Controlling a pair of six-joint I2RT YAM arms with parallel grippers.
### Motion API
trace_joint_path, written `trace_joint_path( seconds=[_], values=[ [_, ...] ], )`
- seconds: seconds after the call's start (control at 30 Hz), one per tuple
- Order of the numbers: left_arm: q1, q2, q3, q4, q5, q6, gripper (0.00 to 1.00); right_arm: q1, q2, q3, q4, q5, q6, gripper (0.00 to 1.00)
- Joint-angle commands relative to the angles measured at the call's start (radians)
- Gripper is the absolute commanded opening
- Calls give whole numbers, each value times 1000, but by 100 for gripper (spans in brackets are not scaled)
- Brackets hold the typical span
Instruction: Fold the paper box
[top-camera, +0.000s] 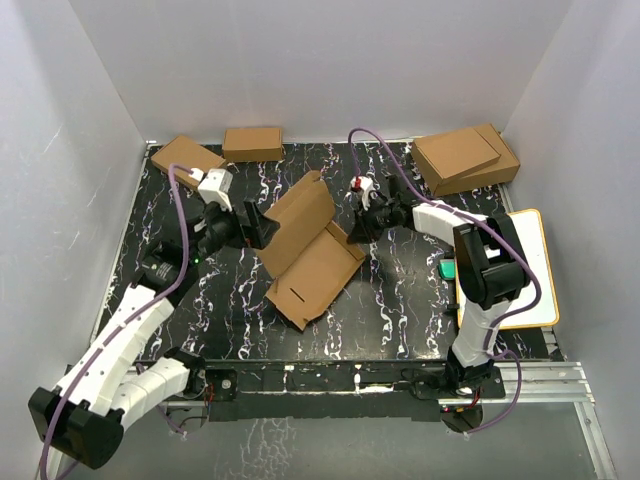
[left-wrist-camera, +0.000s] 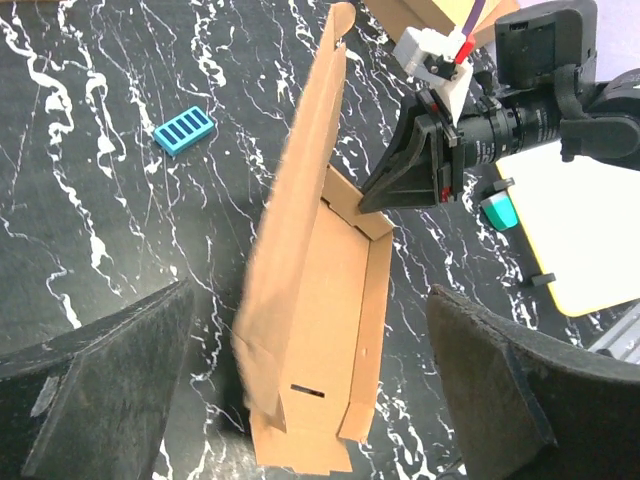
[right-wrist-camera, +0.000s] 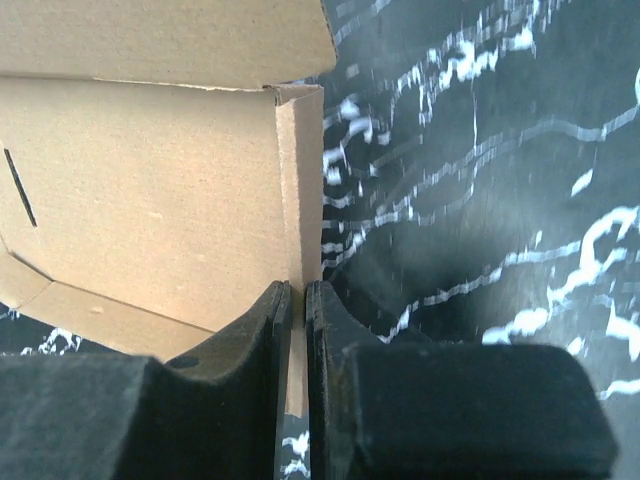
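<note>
1. The paper box (top-camera: 312, 250) lies mid-scene between the arms, half-formed: lid panel raised, right-hand wall upright. The other walls and the tuck seem undone.
2. The right gripper (right-wrist-camera: 297, 300) pinches that wall. The left gripper (top-camera: 258, 226) gapes wide, holding nothing.

Black marbled table (top-camera: 400, 310), paper box (top-camera: 320, 268), stacked boxes (top-camera: 465, 160)

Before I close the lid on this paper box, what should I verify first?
1. Anchor: right gripper pinches the paper box by its side wall: ok.
2. Free hand: left gripper open, fingers apart from the cardboard: ok.
3. Fold state: lid panel raised and tilted, not closed: ok.
4. Lid steady: its edge is blurred: cannot tell.
5. Closure: slot shows, nothing tucked in it: ok.
6. Clutter: small blue item lies apart from the box: ok.
</note>
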Motion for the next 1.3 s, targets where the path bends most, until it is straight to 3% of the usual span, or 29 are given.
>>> trace_joint_path(
  seconds=[0.0, 0.23, 0.47, 0.53, 0.77, 1.27],
  values=[
    [1, -102, -79, 94, -29, -153, 97, -16, -65, 23, -227, 120, -77, 8],
    [1, -101, -186, 131, -6, -278, 97, -26, -77, 2, -248, 226, -76, 8],
    [1, -123, -255, 90, -118, -311, 96, -36, -65, -3, -240, 273, -52, 8],
    [1, -129, -296, 99, -157, -340, 92, -37, -62, -7, -231, 281, -40, 8],
    [1, -171, -528, 326, -161, -552, 90, -38, -56, -10, -227, 282, -27, 8],
    [3, 97, -646, 696, -189, -678, 91, -37, -49, -14, -225, 266, -27, 8]
  ],
)
